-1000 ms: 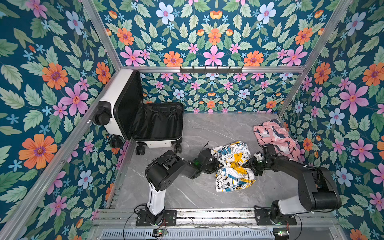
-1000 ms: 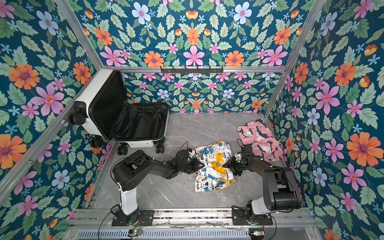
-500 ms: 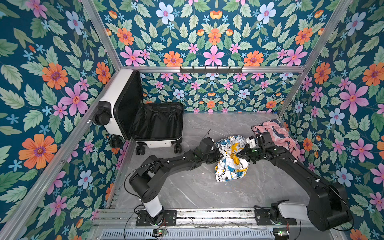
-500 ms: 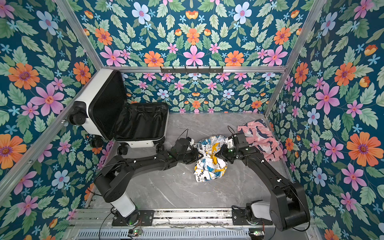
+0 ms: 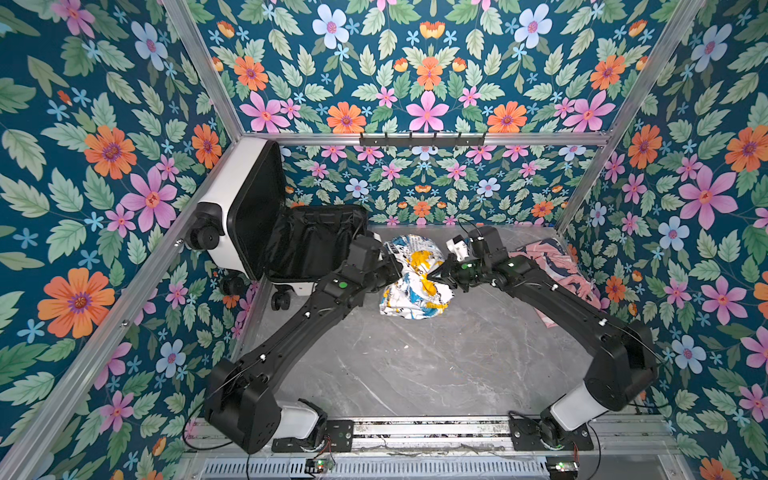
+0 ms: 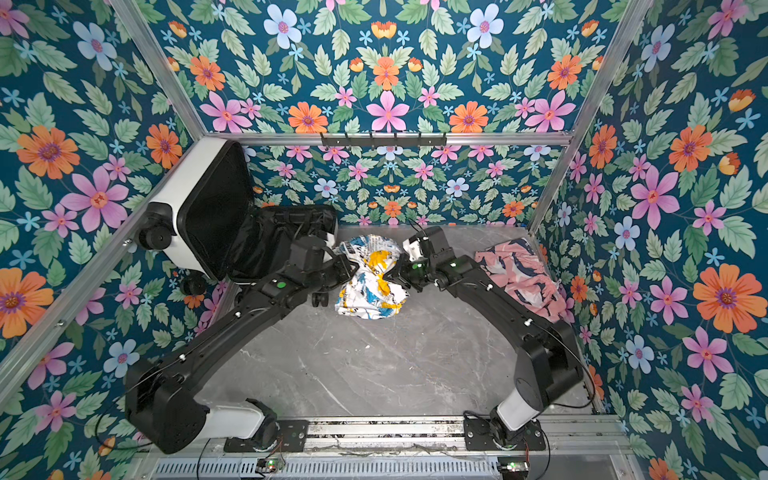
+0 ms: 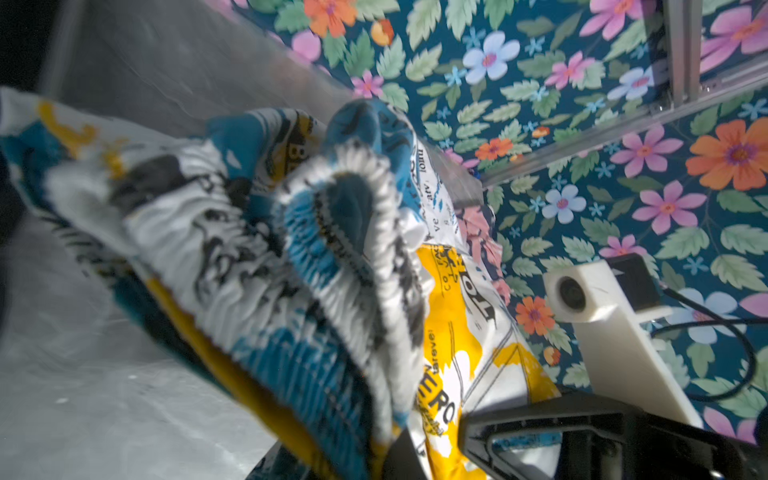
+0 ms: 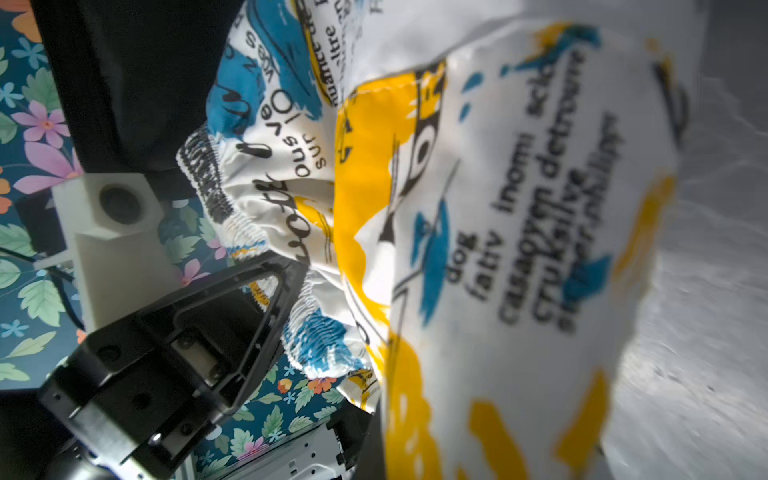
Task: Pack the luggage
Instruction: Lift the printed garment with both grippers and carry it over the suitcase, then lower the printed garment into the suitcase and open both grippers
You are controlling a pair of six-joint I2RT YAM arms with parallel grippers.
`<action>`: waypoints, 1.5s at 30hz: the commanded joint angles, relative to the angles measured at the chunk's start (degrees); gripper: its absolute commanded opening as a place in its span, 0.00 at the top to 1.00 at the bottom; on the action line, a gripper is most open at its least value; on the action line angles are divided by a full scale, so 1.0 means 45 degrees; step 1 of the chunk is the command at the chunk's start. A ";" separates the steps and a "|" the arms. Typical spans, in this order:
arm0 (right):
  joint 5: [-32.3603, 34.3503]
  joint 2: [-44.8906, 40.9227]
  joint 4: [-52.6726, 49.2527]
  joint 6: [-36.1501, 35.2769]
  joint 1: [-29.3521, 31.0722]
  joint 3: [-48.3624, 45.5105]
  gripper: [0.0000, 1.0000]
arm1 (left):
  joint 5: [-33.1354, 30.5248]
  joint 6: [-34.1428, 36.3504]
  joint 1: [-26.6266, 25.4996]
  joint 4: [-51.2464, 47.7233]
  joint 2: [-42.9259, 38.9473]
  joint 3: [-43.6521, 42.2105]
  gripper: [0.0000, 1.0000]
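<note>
The luggage [image 5: 232,187] stands open at the upper left in both top views [image 6: 187,195], its black lining still bare. Over the last second you lifted the printed shorts [image 5: 415,274] off the grey tabletop [image 5: 415,365] and carried them, bunched, up-frame to just beside the case, so loading is close but nothing is packed yet. The left gripper [image 5: 392,266] and right gripper [image 5: 438,272] each have their fingers pressed together on opposite sides of the cloth.

In the left wrist view, the shorts' gathered waistband [image 7: 332,216] fills the centre.

In the right wrist view, the left gripper [image 8: 291,278] nips that elastic at centre-left.
</note>
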 commanded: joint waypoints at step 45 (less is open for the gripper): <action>0.1739 1.4753 0.4183 0.3220 0.2197 1.6766 0.12 | -0.0601 0.5486 0.7907 -0.0437 0.7646 0.6369 1.00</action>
